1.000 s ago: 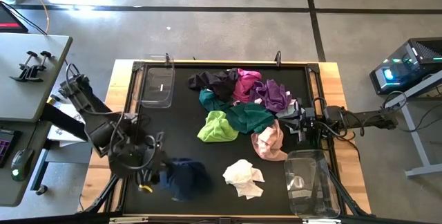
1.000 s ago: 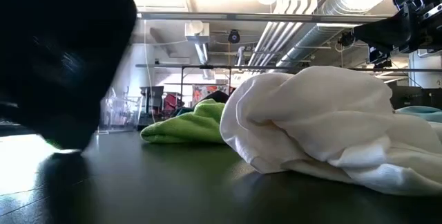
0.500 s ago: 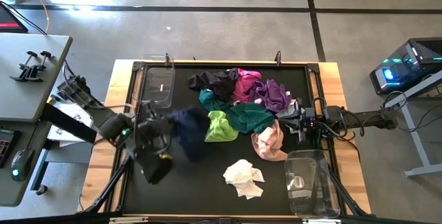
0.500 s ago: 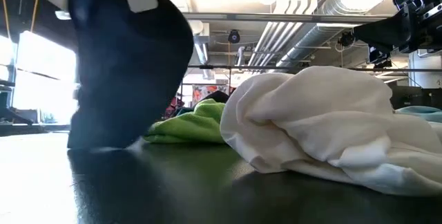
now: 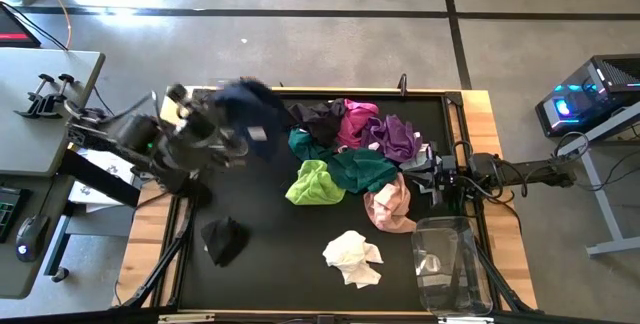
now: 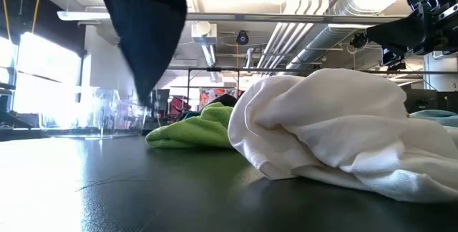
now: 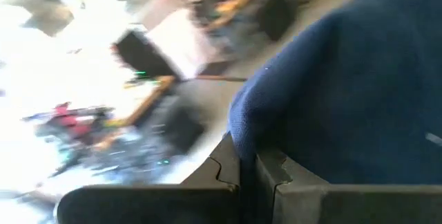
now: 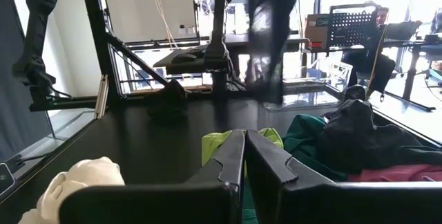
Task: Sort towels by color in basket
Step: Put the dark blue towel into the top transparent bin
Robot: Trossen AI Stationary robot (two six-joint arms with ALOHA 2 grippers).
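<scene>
My left gripper [image 7: 247,163] is shut on a navy towel [image 5: 250,114] and holds it high over the table's far-left corner. That towel also shows as a dark hanging shape [image 6: 147,31] in the low view. A black towel [image 5: 225,239] lies alone near the left edge. The pile in the middle holds black [image 5: 315,119], magenta [image 5: 355,122], purple [image 5: 397,136], teal [image 5: 352,167], lime green [image 5: 315,184] and pink [image 5: 390,204] towels. A white towel [image 5: 352,257] lies nearer. My right gripper [image 8: 245,144] is shut and waits at the pile's right side. My left gripper pinches the navy towel by a bunched part [image 7: 290,137] between its two shut fingers; how many layers it has does not show. The towel is lifted clear of the table and hangs slack below the fingers [image 6: 147,81].
A clear plastic bin [image 6: 114,114] stands at the far-left corner, below the held towel. A second clear bin [image 5: 445,264] stands at the near-right corner. A raised black rim [image 5: 300,91] frames the dark mat. Bare mat lies between the black towel and the white one.
My left gripper has risen from the near-left part of the table and swung toward the far-left corner, keeping hold of the navy towel. The towel has left the table and now hangs clear. The black towel, hidden under the arm before, shows where the gripper was.
</scene>
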